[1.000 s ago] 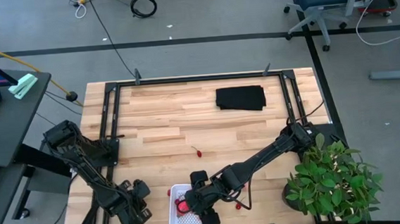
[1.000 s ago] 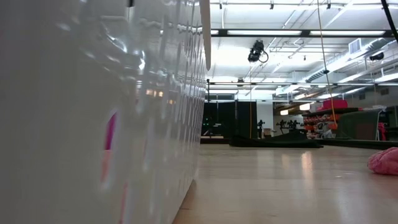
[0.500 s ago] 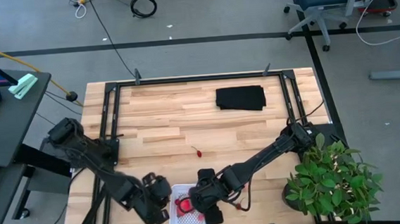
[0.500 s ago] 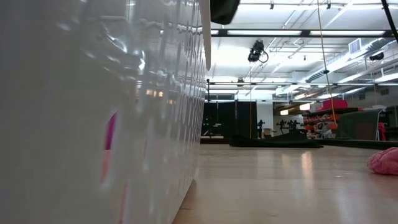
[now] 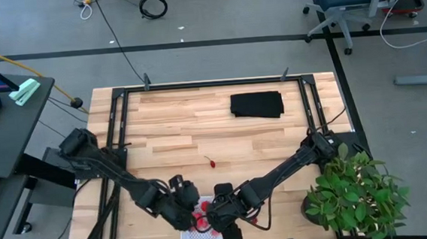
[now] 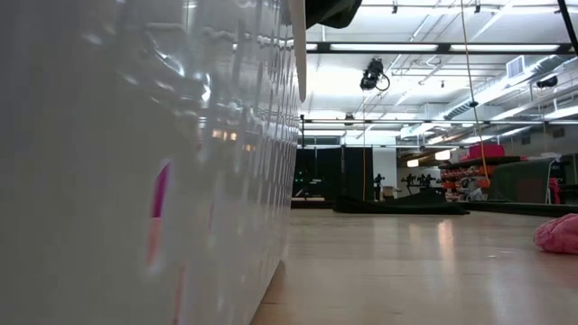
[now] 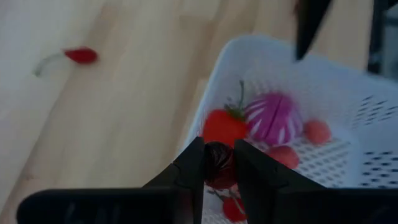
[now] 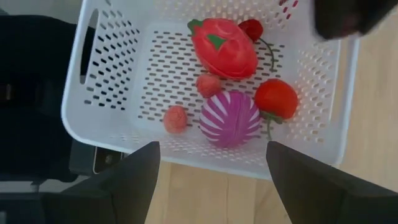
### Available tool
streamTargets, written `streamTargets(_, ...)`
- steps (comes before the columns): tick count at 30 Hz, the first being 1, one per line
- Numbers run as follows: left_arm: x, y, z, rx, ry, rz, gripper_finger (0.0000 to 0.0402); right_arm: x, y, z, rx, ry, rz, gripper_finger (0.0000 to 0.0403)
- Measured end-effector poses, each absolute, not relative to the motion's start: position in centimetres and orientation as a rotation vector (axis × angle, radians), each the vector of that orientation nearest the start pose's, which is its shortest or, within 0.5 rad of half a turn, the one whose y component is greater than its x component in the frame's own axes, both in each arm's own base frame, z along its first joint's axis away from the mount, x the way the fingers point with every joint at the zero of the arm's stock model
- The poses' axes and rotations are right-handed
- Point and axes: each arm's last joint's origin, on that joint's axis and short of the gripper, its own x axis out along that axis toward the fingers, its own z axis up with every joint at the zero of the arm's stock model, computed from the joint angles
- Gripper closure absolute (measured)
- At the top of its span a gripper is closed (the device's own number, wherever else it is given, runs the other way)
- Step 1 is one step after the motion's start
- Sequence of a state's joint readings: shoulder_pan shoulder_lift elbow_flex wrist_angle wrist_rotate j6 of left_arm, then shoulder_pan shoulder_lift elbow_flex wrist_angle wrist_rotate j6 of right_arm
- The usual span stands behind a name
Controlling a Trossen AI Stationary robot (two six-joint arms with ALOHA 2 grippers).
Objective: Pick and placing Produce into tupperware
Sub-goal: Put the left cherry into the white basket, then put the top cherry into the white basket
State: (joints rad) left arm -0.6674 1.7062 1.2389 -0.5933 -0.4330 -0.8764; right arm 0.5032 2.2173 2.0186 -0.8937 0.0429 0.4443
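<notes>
1. Left gripper (image 7: 219, 167) is over the rim of the white tupperware (image 8: 323, 118) at the table's near edge, fingers clamped on a small dark red cherry-like piece (image 7: 217, 165). In the high view I see this gripper (image 5: 192, 214) at the container's left side.
2. Right gripper (image 8: 211, 163) hangs above the same container with its fingers spread wide and nothing between them; in the high view it (image 5: 228, 222) sits at the container's right side.
3. Contents of the tupperware, from the right wrist view: a larger red-pink piece with a green top (image 8: 224, 47), a purple-and-white striped ball (image 8: 229, 118), a red tomato-like piece (image 8: 275, 98), a dark red cherry with a stem (image 8: 252, 29), and two small pink-red berries (image 8: 176, 118).
4. One small red piece (image 5: 213, 163) lies alone on the wooden table (image 5: 169, 130), well apart from the container, toward the middle. Another small red piece (image 5: 256, 220) lies just right of the right gripper.
5. A black folded cloth (image 5: 257, 105) lies at the far side; a green potted plant (image 5: 354, 189) stands on the table at its near right corner.
6. The low view is mostly filled by the container's white wall (image 6: 135, 181).
</notes>
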Motion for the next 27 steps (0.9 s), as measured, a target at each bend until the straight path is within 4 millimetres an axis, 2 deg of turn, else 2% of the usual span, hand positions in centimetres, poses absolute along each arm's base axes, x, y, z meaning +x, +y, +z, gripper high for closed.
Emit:
streamTargets(5, 28.7, -21.4, 20.7, -0.247, 0.960, 0.132, 0.0311, 41.6, 23.1, 23.9, 0.094, 1.122, 0.175, 0.0100)
streamTargets(20, 28.8, -21.7, 20.7, -0.192, 0.968, 0.060, 0.0231, 41.6, 23.1, 23.9, 0.094, 1.121, 0.175, 0.0100)
streamTargets(23, 29.0, -21.6, 21.2, -0.217, 0.999, 0.030, 0.0223, 41.7, 23.1, 24.0, 0.098, 1.105, 0.176, 0.0100)
streamTargets(27, 29.6, -21.3, 23.3, -0.249, 1.075, -0.022, 0.0223, 42.3, 23.2, 24.3, 0.122, 1.028, 0.132, 0.0100)
